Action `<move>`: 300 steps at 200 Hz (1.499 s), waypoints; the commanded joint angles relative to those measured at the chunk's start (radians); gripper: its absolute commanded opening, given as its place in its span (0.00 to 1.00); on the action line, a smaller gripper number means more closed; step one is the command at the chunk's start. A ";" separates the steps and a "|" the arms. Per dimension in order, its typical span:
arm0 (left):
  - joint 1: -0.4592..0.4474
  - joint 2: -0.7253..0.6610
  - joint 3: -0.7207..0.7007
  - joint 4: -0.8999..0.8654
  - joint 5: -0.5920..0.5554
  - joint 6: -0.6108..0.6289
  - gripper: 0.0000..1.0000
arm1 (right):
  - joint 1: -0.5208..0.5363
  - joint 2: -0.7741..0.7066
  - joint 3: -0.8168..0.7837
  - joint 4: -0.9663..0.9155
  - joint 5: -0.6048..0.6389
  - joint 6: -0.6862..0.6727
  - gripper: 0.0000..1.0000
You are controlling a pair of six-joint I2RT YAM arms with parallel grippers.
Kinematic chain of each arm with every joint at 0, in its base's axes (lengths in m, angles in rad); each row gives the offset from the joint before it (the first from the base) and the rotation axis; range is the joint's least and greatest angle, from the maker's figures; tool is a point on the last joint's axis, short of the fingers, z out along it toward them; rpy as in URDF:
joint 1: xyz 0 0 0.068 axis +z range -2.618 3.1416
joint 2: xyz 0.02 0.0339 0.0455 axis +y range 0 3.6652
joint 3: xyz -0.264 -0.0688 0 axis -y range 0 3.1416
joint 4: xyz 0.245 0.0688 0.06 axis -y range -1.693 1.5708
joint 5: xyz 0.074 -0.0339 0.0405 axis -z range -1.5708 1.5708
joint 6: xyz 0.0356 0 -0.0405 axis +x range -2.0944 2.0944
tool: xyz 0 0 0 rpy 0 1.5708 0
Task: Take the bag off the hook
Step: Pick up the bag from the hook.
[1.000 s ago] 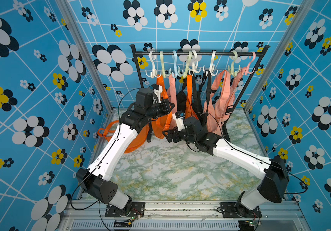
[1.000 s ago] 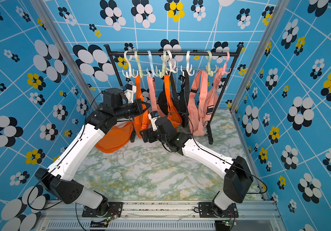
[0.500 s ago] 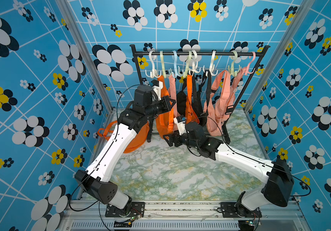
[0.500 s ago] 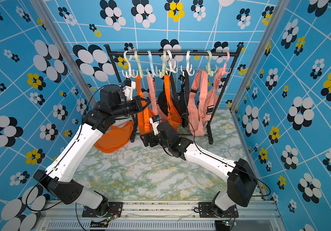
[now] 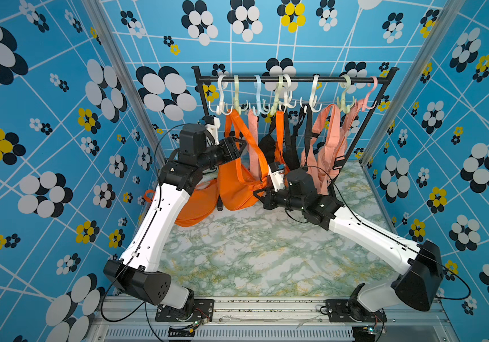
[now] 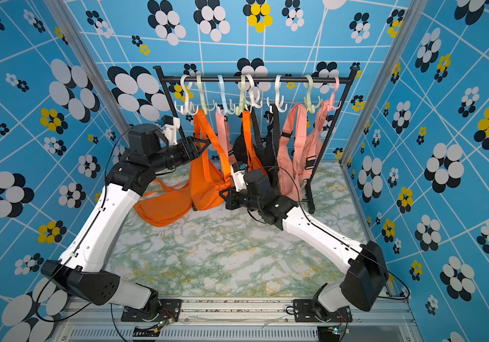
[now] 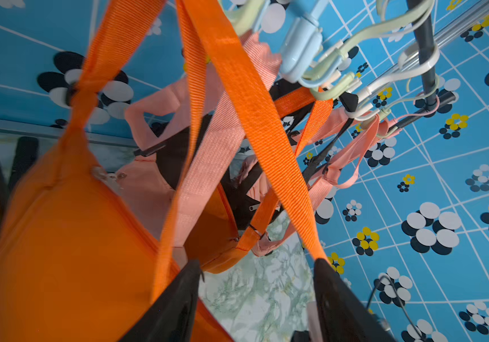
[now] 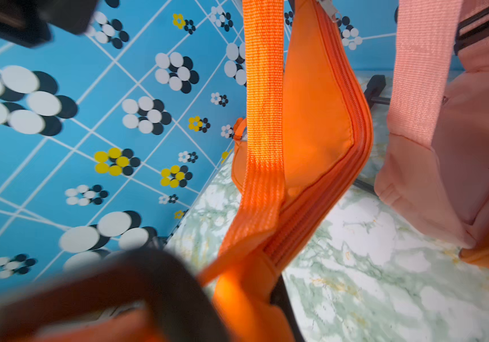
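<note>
At the back edge of the counter [image 5: 252, 251], a black rack [image 5: 299, 79] with a row of plastic hooks on its rail. On the pale green hook [image 5: 236, 94], second from the left end of the rail, the orange bag [image 5: 237, 189], hanging by its strap [image 7: 252, 118], body low and close to the counter toward the back left corner. Not yet off the hook. Beside the strap, a little below the hooks, the left gripper [image 5: 241, 145]: jaws clearly apart in the left wrist view, orange webbing running down to the tips of both fingers [image 7: 178, 305], gripping nothing. At the lower right end of the bag, the right gripper [image 5: 258, 192]: jaws closed on the orange fabric at the corner joining strap and body. Further along the rail, toward the right edge, a black bag [image 5: 266, 145] and pink bags [image 5: 320, 160], hanging close together. On the counter by the left edge, partly hidden behind the left arm, a second orange bag [image 5: 198, 204], lying flat, apart from the hooks.
</note>
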 commanded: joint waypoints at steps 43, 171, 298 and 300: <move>0.068 -0.003 -0.013 -0.046 -0.110 0.094 0.99 | -0.185 -0.122 0.010 -0.132 -0.553 0.139 0.00; -0.003 0.404 0.388 -0.030 -0.087 0.180 0.91 | -0.303 -0.231 -0.050 -0.096 -0.686 0.246 0.00; -0.037 0.395 0.696 -0.089 -0.092 0.205 0.05 | -0.302 -0.163 0.016 -0.020 -0.666 0.242 0.00; -0.037 0.394 0.696 -0.086 -0.091 0.203 0.06 | -0.302 -0.161 0.022 -0.015 -0.665 0.241 0.00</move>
